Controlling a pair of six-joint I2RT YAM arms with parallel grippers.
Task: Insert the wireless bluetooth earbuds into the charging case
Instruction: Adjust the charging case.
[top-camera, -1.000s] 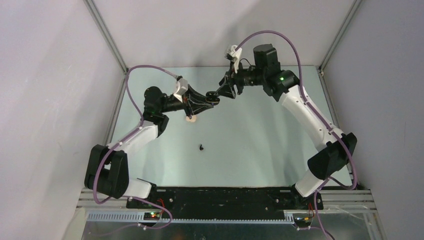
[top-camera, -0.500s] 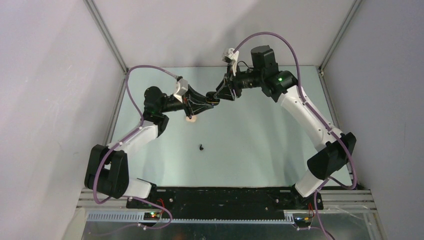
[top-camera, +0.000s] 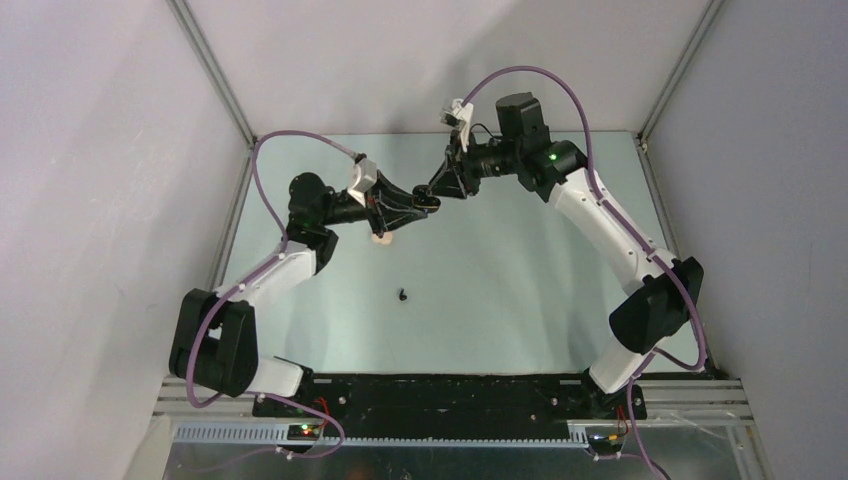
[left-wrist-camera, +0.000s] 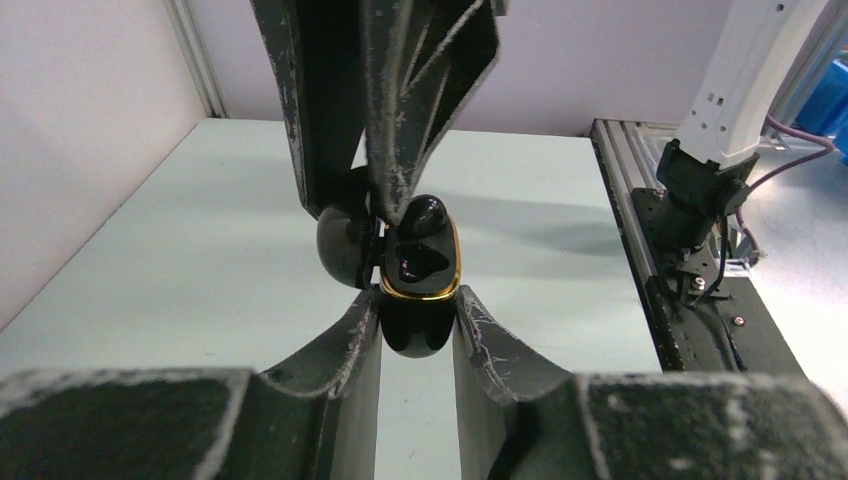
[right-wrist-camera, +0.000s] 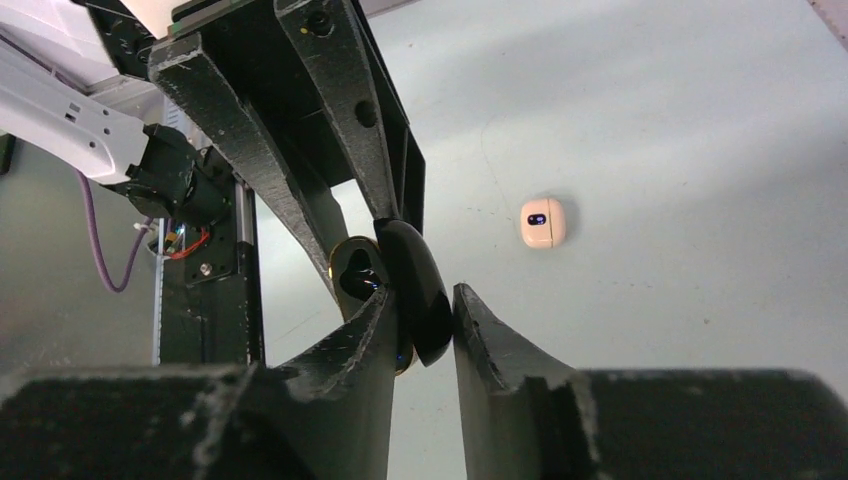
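Overhead, left gripper (top-camera: 421, 203) and right gripper (top-camera: 437, 189) meet above the table (top-camera: 520, 290); one black earbud (top-camera: 403, 295) lies loose on it; left wrist: jaws clamped on the open charging case (left-wrist-camera: 418, 300), another bud (left-wrist-camera: 421, 214) seated inside; right wrist: jaws pinching its lid (right-wrist-camera: 415, 300).

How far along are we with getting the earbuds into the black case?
Done: the black charging case is open, and what looks like one black bud sits in its upper slot. In hand: the left claw grips its base while the right claw pinches its lid. Left: a loose black earbud lies on the table, and the second slot looks empty. A cream case sits closed nearby.
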